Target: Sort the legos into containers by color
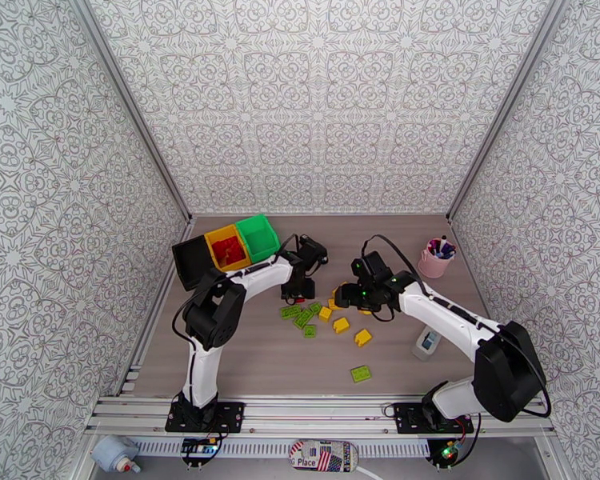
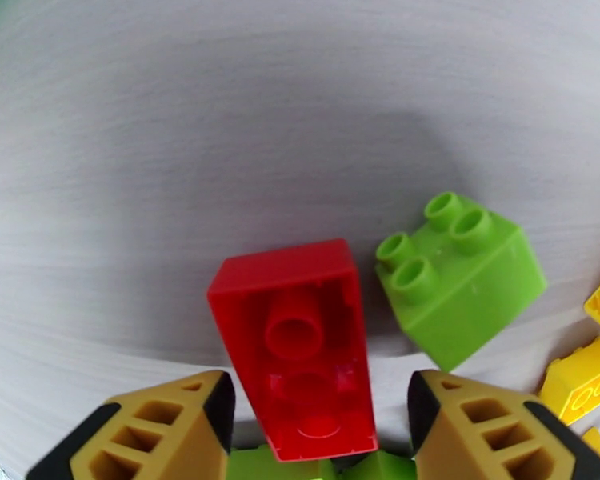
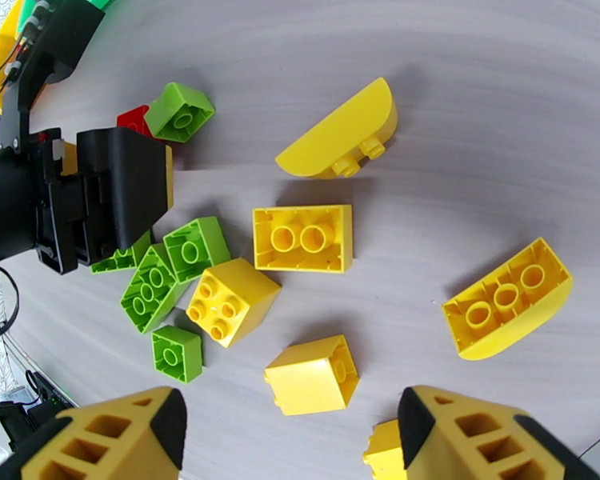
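The left gripper (image 2: 318, 410) is open. Its two tan fingers stand on either side of one red brick (image 2: 300, 346), which lies upside down with its hollow side up. A narrow gap shows at each fingertip, so the brick is straddled, not pinched. Just beyond the right-hand fingertip a lime green brick (image 2: 460, 278) with four studs lies tilted, close beside the red one.

The right gripper (image 3: 290, 418) is spread wide and holds nothing. Six yellow bricks lie loose on the table (image 3: 476, 82) ahead of its jaws:
- a plain block (image 3: 312, 376) just ahead of the gap
- a four-stud cube (image 3: 232, 302) and a two-stud piece (image 3: 302, 238) farther out
- a half-round piece (image 3: 340, 134) farthest out
- a curved three-stud piece (image 3: 508, 298) off the right fingertip
- one (image 3: 384, 454) partly hidden at the right fingertip

Out past the left fingertip lie five green bricks (image 3: 196, 248), four bunched together and one apart. One of the bunched bricks sits partly under the other arm's black fingers.

In the overhead view a further green brick (image 1: 361, 374) lies alone, behind both jaws toward the arm bases.

Three bins stand in a row beyond and to the left of the left jaws. They are a black bin (image 1: 192, 262), a yellow bin (image 1: 220, 235) holding a heap of red pieces too bunched to count, and a green bin (image 1: 258, 238). One pink cup (image 1: 436, 262) stands beyond and to the right of the right jaws.
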